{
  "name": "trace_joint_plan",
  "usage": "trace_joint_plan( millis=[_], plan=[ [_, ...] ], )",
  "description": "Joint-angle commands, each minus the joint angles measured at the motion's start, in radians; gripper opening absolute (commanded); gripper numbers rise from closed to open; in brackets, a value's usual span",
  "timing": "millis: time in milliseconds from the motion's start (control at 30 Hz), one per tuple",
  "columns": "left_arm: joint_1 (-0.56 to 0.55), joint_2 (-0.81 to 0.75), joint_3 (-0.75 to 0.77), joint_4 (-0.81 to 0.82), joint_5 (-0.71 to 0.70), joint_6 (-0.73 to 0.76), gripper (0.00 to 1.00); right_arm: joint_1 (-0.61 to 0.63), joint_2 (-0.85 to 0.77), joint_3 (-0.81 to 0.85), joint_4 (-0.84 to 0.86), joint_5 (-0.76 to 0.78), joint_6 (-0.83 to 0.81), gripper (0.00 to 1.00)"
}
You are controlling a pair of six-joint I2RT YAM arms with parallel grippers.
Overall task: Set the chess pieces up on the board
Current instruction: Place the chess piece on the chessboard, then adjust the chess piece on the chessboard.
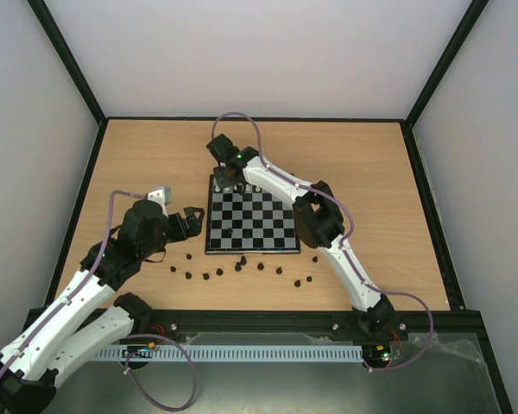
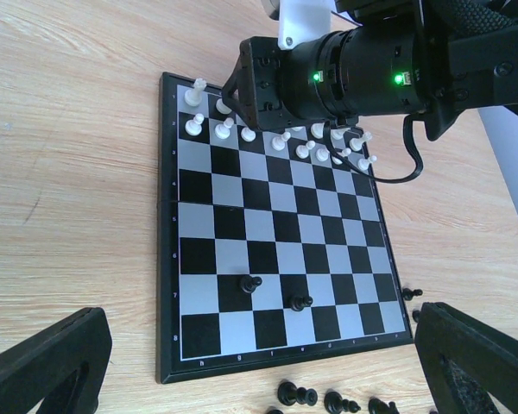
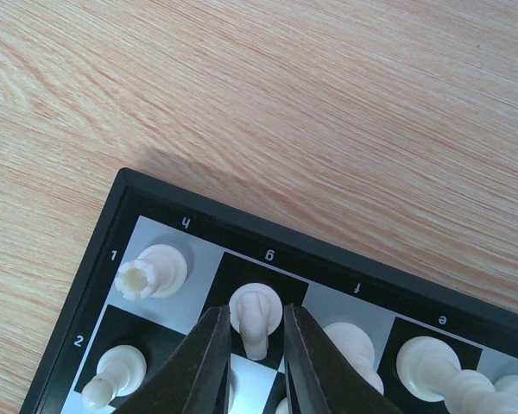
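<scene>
Roughly halfway: white pieces [image 2: 281, 138] ranked along board [image 2: 167, 259] top, two black pieces [image 2: 252, 283] placed, rest loose on surface [image 1: 345, 172]. Your right claw [image 3: 255, 315] straddles g1 white piece [image 3: 255, 300], grip unclear; left claw [image 2: 259, 345] gaping.

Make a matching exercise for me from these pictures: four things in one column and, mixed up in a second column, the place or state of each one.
Column one
1. white rook
2. white knight
3. two black pawns
4. left tool

Column two
A. between the fingers of the right tool
B. open, beside the left edge of the board
C. on corner square h1
D. on the board, at the side opposite the white pieces

Pairs: 1-C, 2-A, 3-D, 4-B
</scene>
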Motion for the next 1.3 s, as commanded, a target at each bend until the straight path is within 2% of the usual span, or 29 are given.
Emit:
trace_joint_plan(
  millis=[0,400,567,900,1000,1133,1233,1267],
  plan=[
    [0.005,-0.001,-0.008,0.02,0.0,0.013,0.99,0.001,-0.024,0.026,-0.002,0.01,0.0,0.18],
    [0.004,-0.01,-0.002,0.018,-0.01,0.012,1.0,0.005,-0.143,0.023,0.035,0.026,-0.008,0.21],
    [0.004,-0.007,0.006,0.02,-0.012,0.013,0.99,0.005,-0.29,-0.042,0.001,0.072,-0.003,0.26],
    [0.005,0.041,0.03,0.046,0.0,0.027,0.99,-0.004,-0.8,-0.498,0.021,0.091,0.041,0.52],
    [0.005,0.07,0.045,0.051,0.003,0.035,0.99,-0.004,-0.963,-0.686,0.051,0.109,0.07,0.64],
    [0.006,0.114,0.066,0.059,-0.006,0.053,0.99,-0.004,-1.163,-0.939,0.104,0.125,0.115,0.92],
    [0.006,0.153,0.082,0.07,-0.005,0.059,0.99,-0.004,-1.279,-1.095,0.121,0.1,0.155,1.0],
    [0.007,0.166,0.087,0.073,-0.006,0.059,0.99,-0.004,-1.317,-1.142,0.132,0.087,0.173,0.99]
  ],
)
